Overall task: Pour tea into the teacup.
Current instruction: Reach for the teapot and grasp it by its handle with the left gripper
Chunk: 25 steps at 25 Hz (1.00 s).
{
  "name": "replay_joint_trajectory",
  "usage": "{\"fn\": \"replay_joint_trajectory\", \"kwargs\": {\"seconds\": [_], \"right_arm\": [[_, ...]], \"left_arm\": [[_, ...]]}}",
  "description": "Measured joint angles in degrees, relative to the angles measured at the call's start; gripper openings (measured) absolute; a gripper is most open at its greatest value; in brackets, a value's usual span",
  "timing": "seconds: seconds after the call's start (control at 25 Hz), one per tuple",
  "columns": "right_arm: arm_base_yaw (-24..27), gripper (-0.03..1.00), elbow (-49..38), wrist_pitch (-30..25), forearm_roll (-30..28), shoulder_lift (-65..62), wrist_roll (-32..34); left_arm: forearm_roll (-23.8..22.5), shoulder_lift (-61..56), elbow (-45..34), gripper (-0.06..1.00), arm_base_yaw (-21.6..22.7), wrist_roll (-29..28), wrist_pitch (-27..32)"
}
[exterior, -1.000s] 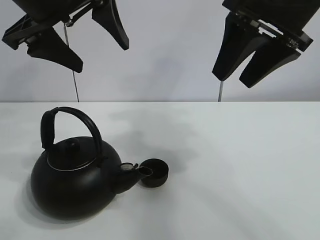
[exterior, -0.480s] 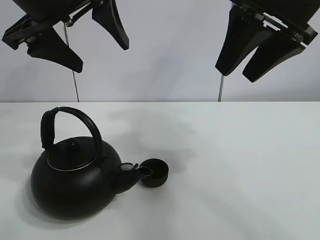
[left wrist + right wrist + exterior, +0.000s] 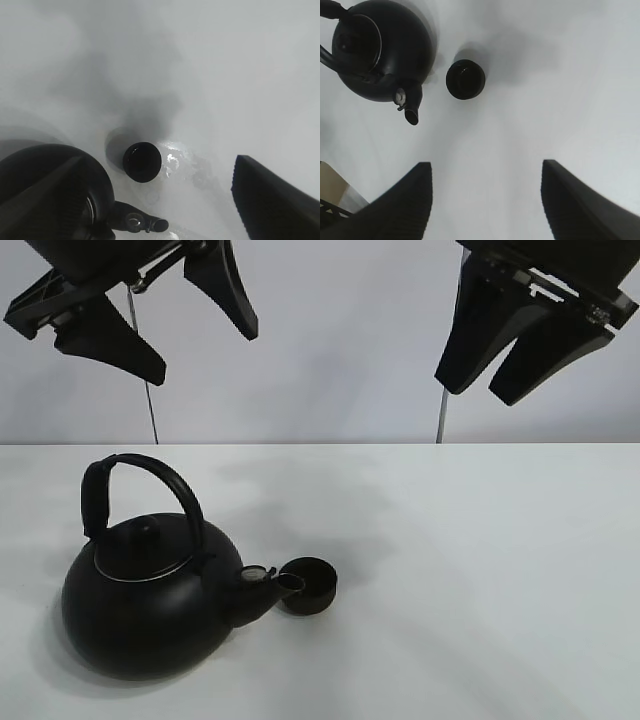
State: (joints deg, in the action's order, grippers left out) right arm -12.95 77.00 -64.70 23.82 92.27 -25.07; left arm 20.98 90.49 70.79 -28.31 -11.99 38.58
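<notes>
The small black teacup [image 3: 308, 585] stands on the white table [image 3: 480, 570], just right of the spout [image 3: 270, 585] of the large black kettle [image 3: 150, 605]. The kettle sits upright with its arched handle [image 3: 140, 480] up. My left gripper [image 3: 200, 352] hangs high above the kettle, open and empty. My right gripper [image 3: 476, 392] hangs high at the upper right, open with nothing between its fingers. The left wrist view looks down on the teacup [image 3: 142, 161] and the kettle [image 3: 45, 185]. The right wrist view shows the teacup [image 3: 465, 79] beside the kettle [image 3: 380, 47].
Two thin metal rods [image 3: 150, 410] [image 3: 440, 425] stand upright at the table's back edge against a pale wall. The table's edge [image 3: 340, 192] shows at a corner of the right wrist view.
The right gripper has risen a little and drifted right. The left gripper, kettle and teacup have not moved.
</notes>
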Motion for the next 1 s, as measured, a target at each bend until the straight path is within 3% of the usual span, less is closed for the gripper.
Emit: {"fn": "replay_joint_trajectory", "kwargs": {"seconds": [0.48,1.0], "right_arm": [[0.0,0.43,0.0,0.0,0.0,0.0,0.0],[0.0,0.43,0.0,0.3,-0.2,0.0,0.0]], "left_arm": [[0.0,0.0,0.0,0.57,0.0,2.0,-2.1],[0.0,-2.7,0.0,0.57,0.0,28.9,0.5]]}}
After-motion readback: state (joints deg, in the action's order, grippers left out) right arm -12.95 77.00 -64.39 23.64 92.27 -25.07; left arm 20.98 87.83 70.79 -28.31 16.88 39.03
